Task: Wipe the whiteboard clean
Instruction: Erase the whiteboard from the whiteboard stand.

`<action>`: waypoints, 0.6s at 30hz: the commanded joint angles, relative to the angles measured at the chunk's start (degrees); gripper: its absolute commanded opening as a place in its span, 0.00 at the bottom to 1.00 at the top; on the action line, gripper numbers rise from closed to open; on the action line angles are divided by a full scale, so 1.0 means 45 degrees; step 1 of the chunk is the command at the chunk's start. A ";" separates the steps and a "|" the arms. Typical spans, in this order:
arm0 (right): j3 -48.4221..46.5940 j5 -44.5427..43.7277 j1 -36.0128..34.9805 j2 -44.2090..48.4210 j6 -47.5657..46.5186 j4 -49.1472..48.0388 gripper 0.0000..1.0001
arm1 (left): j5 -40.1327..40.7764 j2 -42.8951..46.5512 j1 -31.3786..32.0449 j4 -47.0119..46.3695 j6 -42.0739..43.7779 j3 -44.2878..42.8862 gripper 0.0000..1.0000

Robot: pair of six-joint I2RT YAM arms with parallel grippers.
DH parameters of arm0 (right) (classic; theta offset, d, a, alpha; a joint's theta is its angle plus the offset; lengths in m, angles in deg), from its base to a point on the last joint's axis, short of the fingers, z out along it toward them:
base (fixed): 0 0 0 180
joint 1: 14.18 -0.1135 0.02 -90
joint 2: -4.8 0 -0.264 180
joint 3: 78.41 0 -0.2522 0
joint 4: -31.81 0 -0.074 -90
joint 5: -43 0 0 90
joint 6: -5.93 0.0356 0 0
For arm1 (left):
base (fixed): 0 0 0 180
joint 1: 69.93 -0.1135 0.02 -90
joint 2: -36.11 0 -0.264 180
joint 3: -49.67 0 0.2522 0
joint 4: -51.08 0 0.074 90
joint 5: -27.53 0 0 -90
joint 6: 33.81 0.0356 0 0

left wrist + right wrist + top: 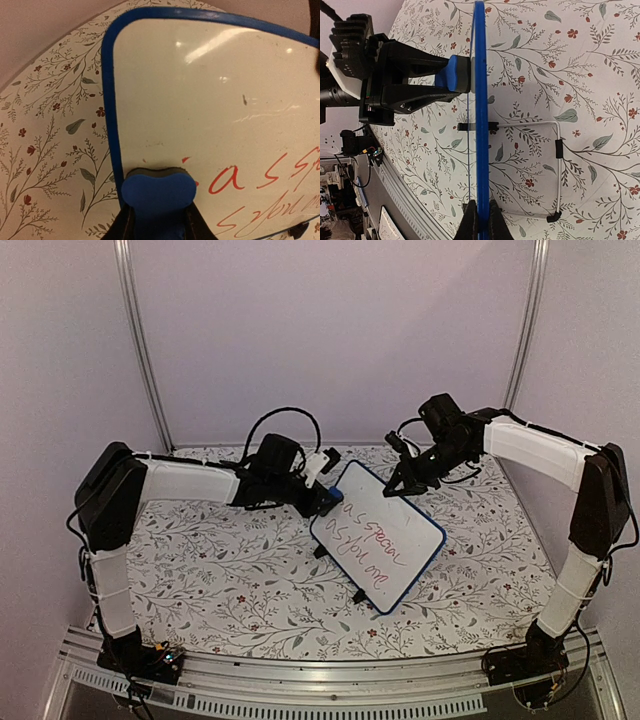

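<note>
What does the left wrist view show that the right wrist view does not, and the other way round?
Only left wrist: the face of the whiteboard with its red handwriting. Only right wrist: the board edge-on, its wire stand behind, the right gripper shut on its frame, the whole left gripper. Both: the blue eraser against the board, the floral tablecloth.

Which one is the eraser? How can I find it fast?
On the flowery table, find the blue-framed whiteboard propped up in the middle. The left gripper holds the eraser against the board's face, near the frame. It is a small blue block, without white surface or red writing.
</note>
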 commanded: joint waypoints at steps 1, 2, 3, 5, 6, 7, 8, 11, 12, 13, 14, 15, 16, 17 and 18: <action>0.0246 0.0266 -0.0321 -0.0237 -0.0450 0.0437 0.00 | -0.0122 -0.0335 0.0084 -0.0371 0.0243 -0.0599 0.00; 0.0251 0.0268 -0.0321 -0.0239 -0.0449 0.0432 0.00 | -0.0096 -0.0393 0.0088 -0.0334 0.0253 -0.0685 0.00; 0.0261 0.0253 -0.0321 -0.0225 -0.0449 0.0434 0.00 | -0.0073 -0.0439 0.0100 -0.0306 0.0269 -0.0735 0.00; 0.0271 0.0257 -0.0321 -0.0201 -0.0447 0.0423 0.00 | -0.0040 -0.0467 0.0074 -0.0303 0.0294 -0.0774 0.00; 0.0271 0.0250 -0.0321 -0.0200 -0.0448 0.0438 0.00 | -0.0012 -0.0448 0.0084 -0.0311 0.0304 -0.0760 0.00; 0.0271 0.0249 -0.0321 -0.0200 -0.0449 0.0434 0.00 | 0.0006 -0.0426 0.0080 -0.0320 0.0302 -0.0730 0.00; 0.0273 0.0249 -0.0321 -0.0200 -0.0449 0.0415 0.00 | 0.0055 -0.0416 0.0068 -0.0304 0.0251 -0.0709 0.00; 0.0252 0.0247 -0.0321 -0.0219 -0.0449 0.0423 0.00 | 0.0051 -0.0256 0.0010 -0.0400 -0.0048 -0.0307 0.00; 0.0251 0.0265 -0.0321 -0.0234 -0.0449 0.0416 0.00 | 0.0099 -0.0197 -0.0010 -0.0460 -0.0142 -0.0022 0.00; 0.0251 0.0258 -0.0321 -0.0238 -0.0449 0.0420 0.00 | 0.0142 -0.0156 0.0003 -0.0519 -0.0251 0.0181 0.00; 0.0239 0.0264 -0.0321 -0.0229 -0.0449 0.0405 0.00 | 0.0167 -0.0104 -0.0027 -0.0595 -0.0338 0.0384 0.00; 0.0233 0.0268 -0.0321 -0.0236 -0.0449 0.0416 0.00 | 0.0202 -0.0044 -0.0021 -0.0636 -0.0420 0.0595 0.00; 0.0232 0.0283 -0.0321 -0.0253 -0.0449 0.0422 0.00 | 0.0218 0.0027 -0.0031 -0.0683 -0.0501 0.0785 0.00; 0.0232 0.0287 -0.0321 -0.0248 -0.0449 0.0406 0.00 | 0.0228 0.0109 -0.0022 -0.0767 -0.0567 0.1012 0.00; 0.0232 0.0278 -0.0335 -0.0242 -0.0449 0.0409 0.00 | 0.0231 0.0195 -0.0031 -0.0855 -0.0649 0.1218 0.00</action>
